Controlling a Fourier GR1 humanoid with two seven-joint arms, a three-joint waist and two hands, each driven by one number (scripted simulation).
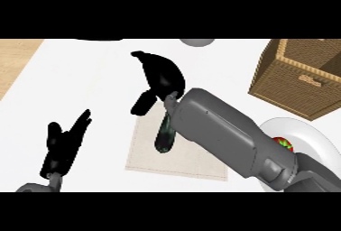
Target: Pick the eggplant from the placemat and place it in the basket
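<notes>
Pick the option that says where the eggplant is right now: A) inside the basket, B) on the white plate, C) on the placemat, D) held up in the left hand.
C: the dark eggplant lies on the beige placemat, just left of the right forearm, while the wicker basket stands apart at the upper right.

Two grey forearms, smooth rounded casing, the right forearm point(230, 135) bulky, segmented. Black left hand point(61, 149) and right hand point(160, 74), glossy, slim fingers.
</notes>
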